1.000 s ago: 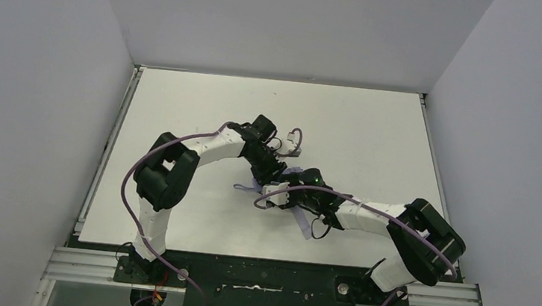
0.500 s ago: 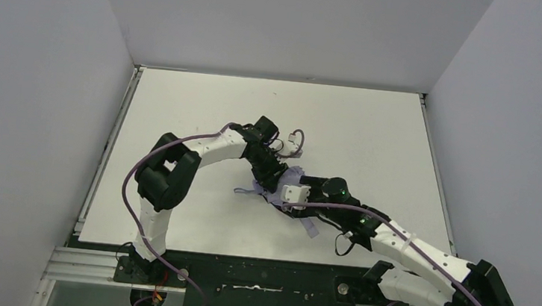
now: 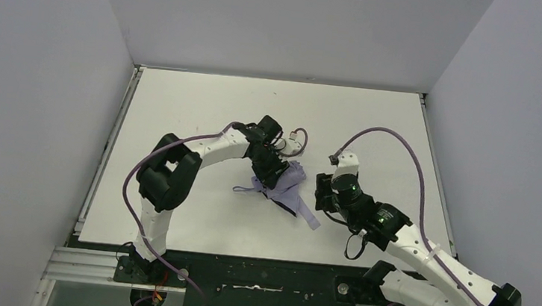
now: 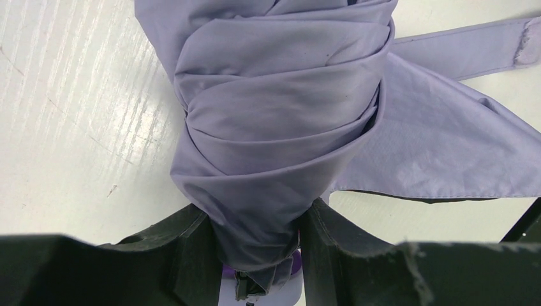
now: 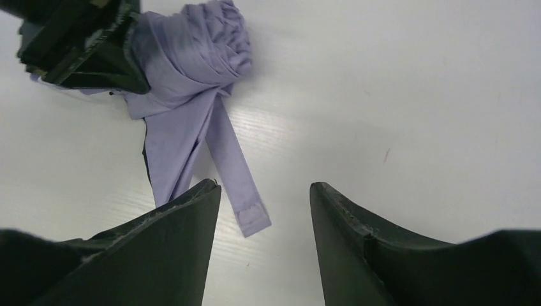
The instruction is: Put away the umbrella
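Note:
The umbrella (image 3: 291,189) lies folded on the white table (image 3: 375,125), its pale lavender fabric twisted into a roll with a black lining edge showing. My left gripper (image 3: 272,172) is shut on the narrow end of the roll. In the left wrist view the umbrella (image 4: 281,115) fills the gap between the fingers of the left gripper (image 4: 258,245). Its strap (image 5: 239,172) trails loose on the table. My right gripper (image 5: 265,188) stands open above the strap's end, holding nothing. From above, the right gripper (image 3: 322,192) is a little right of the umbrella, apart from it.
Grey walls close in the table on the left, back and right. A purple cable (image 3: 403,147) arcs over the right arm. The left arm's cable loop (image 3: 296,137) sits just behind the umbrella. The table's metal front rail (image 3: 263,280) carries both arm bases.
My right arm has drawn back to the right, off the umbrella, and its jaws have opened. The left gripper has kept its hold and barely moved.

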You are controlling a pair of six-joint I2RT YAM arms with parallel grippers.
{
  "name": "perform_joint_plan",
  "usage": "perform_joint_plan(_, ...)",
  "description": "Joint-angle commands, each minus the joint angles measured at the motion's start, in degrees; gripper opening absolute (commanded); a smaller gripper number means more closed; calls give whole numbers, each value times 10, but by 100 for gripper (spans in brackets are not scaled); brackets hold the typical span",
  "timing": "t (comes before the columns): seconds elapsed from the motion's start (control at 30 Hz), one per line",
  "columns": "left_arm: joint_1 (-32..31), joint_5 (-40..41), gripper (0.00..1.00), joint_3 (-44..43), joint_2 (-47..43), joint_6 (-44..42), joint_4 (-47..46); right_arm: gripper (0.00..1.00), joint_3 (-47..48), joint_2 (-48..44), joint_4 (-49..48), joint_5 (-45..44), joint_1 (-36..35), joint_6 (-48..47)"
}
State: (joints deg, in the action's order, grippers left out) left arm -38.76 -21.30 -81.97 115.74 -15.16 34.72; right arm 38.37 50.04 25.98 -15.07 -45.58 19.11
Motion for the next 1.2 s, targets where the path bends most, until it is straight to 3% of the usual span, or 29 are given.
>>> perform_joint_plan(0.0,-6,78,0,-4,11,-6,11,55,13,10,139,-76,0,266)
perform_joint_plan(0.33,-13,98,0,-7,10,-10,11,64,0,122,140,-54,-2,474)
perform_joint_plan(0.63,-17,104,0,-9,14,-12,16,62,21,224,102,-40,-14,494)
perform_joint_plan(1.17,-19,106,0,-17,16,-14,21,60,20,292,99,-52,-49,538)
